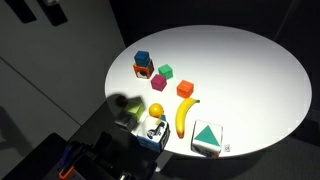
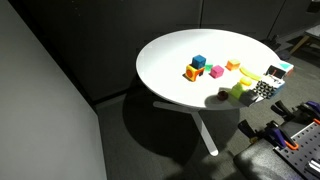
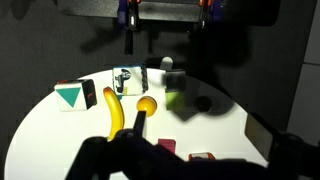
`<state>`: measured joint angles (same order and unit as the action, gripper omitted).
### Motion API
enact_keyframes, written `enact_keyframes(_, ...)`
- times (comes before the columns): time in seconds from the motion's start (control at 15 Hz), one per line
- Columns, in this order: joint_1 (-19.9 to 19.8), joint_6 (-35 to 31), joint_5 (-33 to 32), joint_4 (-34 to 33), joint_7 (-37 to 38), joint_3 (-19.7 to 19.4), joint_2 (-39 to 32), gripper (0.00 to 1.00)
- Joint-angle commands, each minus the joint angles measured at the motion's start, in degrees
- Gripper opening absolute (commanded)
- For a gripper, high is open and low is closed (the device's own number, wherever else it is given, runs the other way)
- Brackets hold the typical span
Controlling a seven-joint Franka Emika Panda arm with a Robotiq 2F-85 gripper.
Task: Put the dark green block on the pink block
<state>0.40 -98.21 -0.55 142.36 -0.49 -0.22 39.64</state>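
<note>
Nearest the wrist camera, the robot's black Robotiq gripper (image 3: 185,152) lies along the bottom edge as a dark silhouette, and its jaws stand wide apart. The small plain dark green block (image 1: 166,70) does not appear in the wrist view, so it is probably hidden under the fingers or below the frame. The gripper hangs high above it. In an exterior view the green block sits on the round white table (image 1: 250,70), just beside the small magenta-pink block (image 1: 160,82), which lies on its side towards the long yellow banana (image 1: 183,115). Whether the two touch is too small to tell. A small orange picture cube (image 1: 142,70) and a small blue cube (image 1: 143,58) stand near, and a small orange-red cube (image 1: 184,89) sits a little further off. The step in hand looks like the approach, with the grasp not yet made. To do it well, the gripper should descend straight over the green block with jaws wide. It should be turned to close on the two faces that do not look towards the pink neighbour, so no finger nudges it. Then it should lift clear, cross the short way, set the block down square and let go only once it rests flat.
</note>
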Motion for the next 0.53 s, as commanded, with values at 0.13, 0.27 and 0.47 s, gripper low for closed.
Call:
enact_keyframes(0.13,-0.9,-4.9,-0.5,-3.0,0.4,-0.3,-4.3,1.00)
enact_keyframes(0.27,-1.3,-8.0,-0.7,-3.6,0.6,-0.3,-5.9,1.00)
enact_keyframes(0.47,-1.9,-12.3,-0.6,-4.6,1.0,-0.8,-8.8,1.00)
